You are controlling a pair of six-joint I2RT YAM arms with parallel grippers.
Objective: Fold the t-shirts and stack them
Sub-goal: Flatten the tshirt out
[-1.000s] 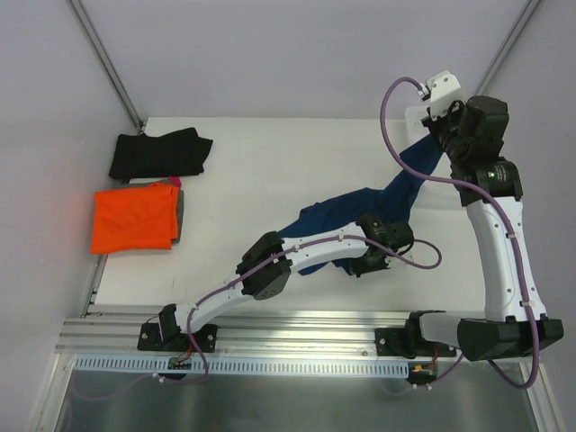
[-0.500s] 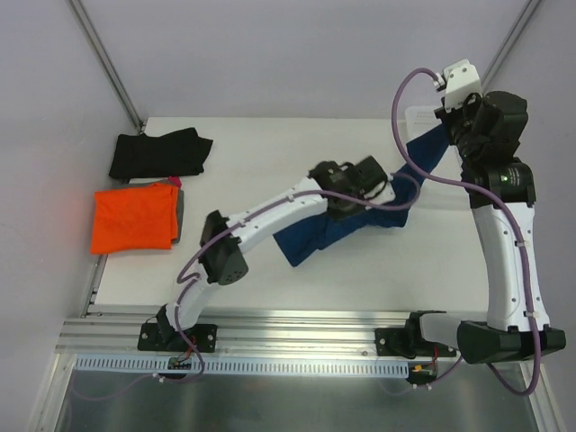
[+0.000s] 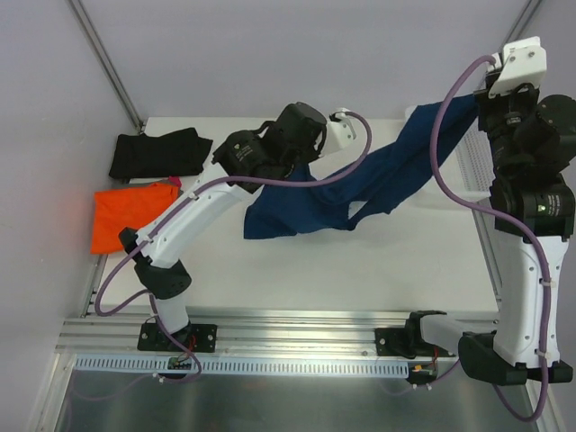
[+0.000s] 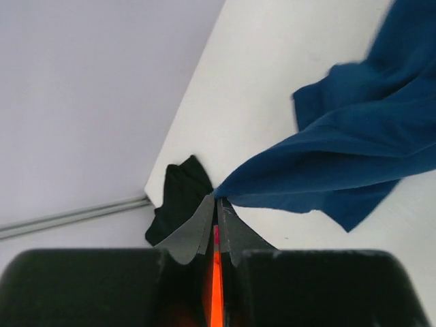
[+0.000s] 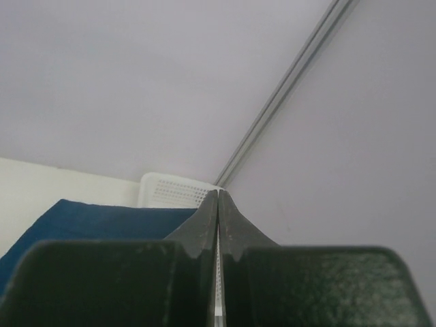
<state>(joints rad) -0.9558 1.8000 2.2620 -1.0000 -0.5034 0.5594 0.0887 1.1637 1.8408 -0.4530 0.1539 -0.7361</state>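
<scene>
No word, number or brand can be read in any view. The navy blue cloth t-shirt [image 3: 396,180] shows only plain fabric here. A green speck on the black left arm housing [image 3: 540,202] is too small to read.

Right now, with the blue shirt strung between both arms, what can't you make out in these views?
Navy shirt: bunched and hanging in every view, so its front and sleeves can't be told apart.
Orange shirt: top view, the left arm covers its right edge; left wrist shows only a sliver between the left fingers.
Basket: right wrist, cut off by the right fingers and the shirt.
</scene>
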